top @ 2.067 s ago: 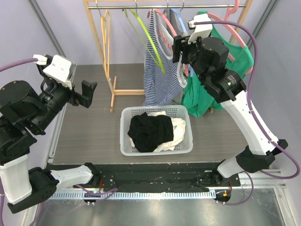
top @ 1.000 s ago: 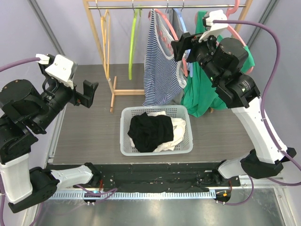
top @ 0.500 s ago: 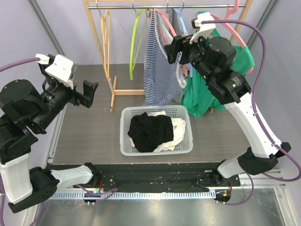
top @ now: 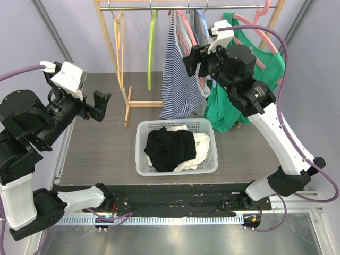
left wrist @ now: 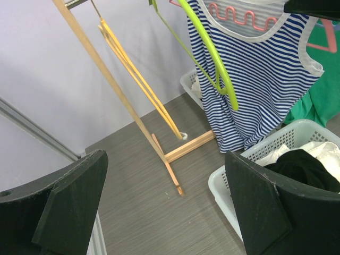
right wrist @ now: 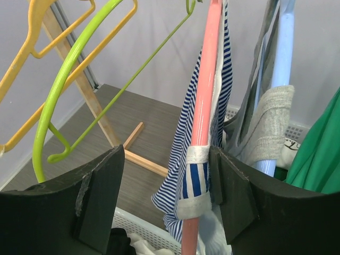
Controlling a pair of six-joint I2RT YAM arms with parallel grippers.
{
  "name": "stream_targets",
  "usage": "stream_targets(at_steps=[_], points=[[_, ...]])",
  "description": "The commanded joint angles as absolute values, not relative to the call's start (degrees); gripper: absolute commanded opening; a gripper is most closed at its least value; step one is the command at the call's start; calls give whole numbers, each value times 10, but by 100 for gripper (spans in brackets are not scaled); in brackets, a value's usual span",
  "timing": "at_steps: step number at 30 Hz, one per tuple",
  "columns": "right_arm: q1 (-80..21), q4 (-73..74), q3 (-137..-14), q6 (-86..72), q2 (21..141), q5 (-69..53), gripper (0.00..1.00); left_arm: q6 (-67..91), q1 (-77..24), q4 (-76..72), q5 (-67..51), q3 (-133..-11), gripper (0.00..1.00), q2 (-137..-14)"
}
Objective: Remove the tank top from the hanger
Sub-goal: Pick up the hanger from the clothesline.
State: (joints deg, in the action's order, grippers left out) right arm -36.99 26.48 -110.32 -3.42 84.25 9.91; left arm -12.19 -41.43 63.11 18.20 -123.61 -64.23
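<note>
No text, label, brand, number or sign can be read in any of the views. The nearest thing to a mark is a pink wavy line across the chest of the striped tank top (left wrist: 260, 79), seen from the left wrist, and it forms no letters.
</note>
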Motion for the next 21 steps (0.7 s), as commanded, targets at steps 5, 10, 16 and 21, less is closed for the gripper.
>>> stream_targets(at_steps=[5,10,16,21], points=[[-368,266,-1082,-28,846,125,68,-119,-411,624,178,-1241,96,-635],[-369,264,-1078,-22,848,131,59,-118,-410,624,177,-1240,97,-636],[-369,261,-1104,-4,871,158,25,-118,-411,624,176,-1233,96,-635],[-370,257,-1129,11,890,169,1,-119,-411,625,178,-1232,96,-633]])
